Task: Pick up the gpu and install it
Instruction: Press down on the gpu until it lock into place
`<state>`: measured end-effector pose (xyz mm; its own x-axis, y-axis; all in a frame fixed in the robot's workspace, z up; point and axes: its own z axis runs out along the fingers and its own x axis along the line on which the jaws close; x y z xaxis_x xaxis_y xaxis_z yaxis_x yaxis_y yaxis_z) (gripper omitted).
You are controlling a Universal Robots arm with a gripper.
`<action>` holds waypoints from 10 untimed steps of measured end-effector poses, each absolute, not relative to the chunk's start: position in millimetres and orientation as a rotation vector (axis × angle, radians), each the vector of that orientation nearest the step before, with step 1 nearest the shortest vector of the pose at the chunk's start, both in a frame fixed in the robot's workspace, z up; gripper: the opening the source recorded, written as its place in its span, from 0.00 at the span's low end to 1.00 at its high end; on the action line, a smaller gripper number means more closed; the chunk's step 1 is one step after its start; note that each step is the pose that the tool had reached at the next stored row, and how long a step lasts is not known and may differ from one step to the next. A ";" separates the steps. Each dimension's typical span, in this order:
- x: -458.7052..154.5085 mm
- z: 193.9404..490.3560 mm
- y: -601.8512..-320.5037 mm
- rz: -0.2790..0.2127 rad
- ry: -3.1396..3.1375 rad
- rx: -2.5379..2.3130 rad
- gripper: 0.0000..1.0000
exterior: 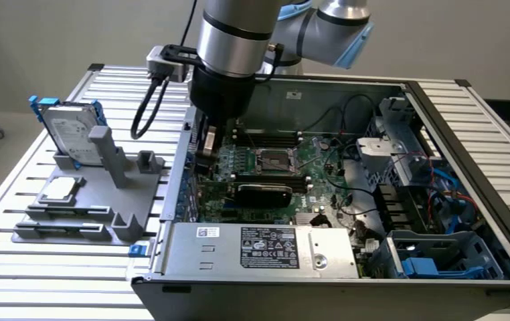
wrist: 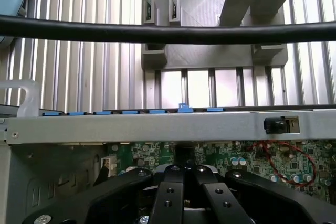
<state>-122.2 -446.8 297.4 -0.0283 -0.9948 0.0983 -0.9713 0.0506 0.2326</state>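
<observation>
One robot hand [exterior: 207, 160] hangs low inside the open computer case [exterior: 469, 134], right by the case wall. In the wrist view the hand [wrist: 184, 169] sits over the green board [wrist: 236, 156]. Its two fingers [wrist: 169, 199] are close together, so the hand is narrow. I cannot tell if they pinch anything.

The gpu [exterior: 264, 195] is down in the case, just beside the hand and a bit lower, toward the exterior view's right. Its black round side shows. It sits on the green board [exterior: 237, 164], and the hand does not touch it.

Past the case wall, well away from the hand toward the exterior view's left, a grey holder [exterior: 86, 200] rests on the metal table [exterior: 5, 267]. A silver hard drive [exterior: 67, 127] in a blue frame stands up in the holder.

A silver box [exterior: 268, 247] with a black label lies near the front of the case, in front of the gpu. A thick black cable [wrist: 168, 32] runs across the wrist view, above the hand.
</observation>
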 end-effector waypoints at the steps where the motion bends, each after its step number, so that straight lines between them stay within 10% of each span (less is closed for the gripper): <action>1: -122.2 297.4 -447.9 -0.146 -2.094 2.011 0.11; 10: -122.2 297.3 -450.2 -0.144 -2.098 2.004 0.11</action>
